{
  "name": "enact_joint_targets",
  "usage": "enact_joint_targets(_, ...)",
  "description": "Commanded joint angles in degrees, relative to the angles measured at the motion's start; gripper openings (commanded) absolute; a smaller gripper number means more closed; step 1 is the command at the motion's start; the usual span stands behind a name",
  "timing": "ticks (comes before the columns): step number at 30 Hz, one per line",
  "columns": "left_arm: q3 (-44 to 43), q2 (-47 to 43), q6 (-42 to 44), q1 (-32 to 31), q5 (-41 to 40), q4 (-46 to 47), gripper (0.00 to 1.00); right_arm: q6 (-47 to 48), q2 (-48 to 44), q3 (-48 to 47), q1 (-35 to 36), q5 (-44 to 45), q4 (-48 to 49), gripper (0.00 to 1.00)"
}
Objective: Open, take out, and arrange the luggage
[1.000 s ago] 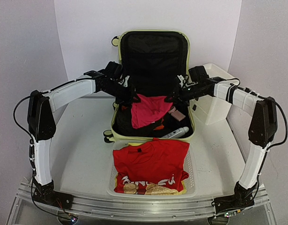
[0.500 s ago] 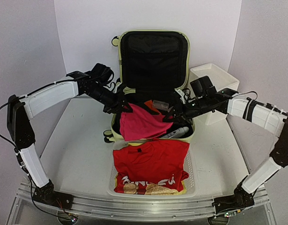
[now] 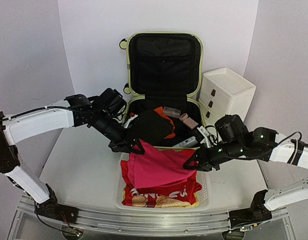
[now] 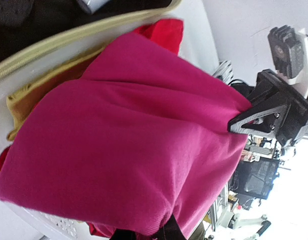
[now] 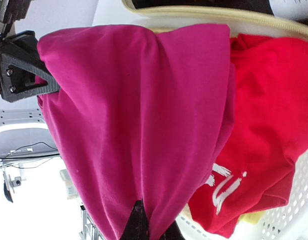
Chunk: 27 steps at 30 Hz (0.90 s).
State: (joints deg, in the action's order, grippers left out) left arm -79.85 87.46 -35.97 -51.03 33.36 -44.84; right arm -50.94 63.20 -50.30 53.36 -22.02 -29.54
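The large pale yellow-green hard-shell suitcase (image 3: 164,60) lies open at the back middle of the white table (image 3: 83,160), with its lid upright. The left claw (image 3: 136,147) and right claw (image 3: 190,162) each pinch one end of a magenta cloth garment (image 3: 156,167). They hold it spread above the white mesh basket (image 3: 206,192), which holds a red T-shirt (image 3: 128,182).

The luggage (image 3: 127,62) has a smooth, faintly glossy hard plastic shell and a matt black cloth lining (image 3: 164,60), the pink cloth (image 3: 156,167) is soft matt knit, the red shirt (image 5: 264,125) printed cloth, the basket (image 3: 204,187) perforated white plastic, the drawer box (image 3: 229,87) smooth white plastic, and the bench (image 3: 83,165) matt.
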Motion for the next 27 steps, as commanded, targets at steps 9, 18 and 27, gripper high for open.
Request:
enact_joint_targets(9,24.4,0.8,-0.6,-2.9,-8.0,17.3,0.06,-9.8,5.1,14.5,12.5,17.8,10.7,0.44)
enact_joint_targets(18,26.3,-0.5,4.1,-3.0,-12.5,20.3,0.23,1.7,7.9,1.9,12.5,28.6,7.5,0.62)
enact_joint_targets(27,28.6,-4.2,5.8,-3.0,-13.1,21.5,0.25,8.6,25.1,-11.6,11.0,31.5,5.3,0.53)
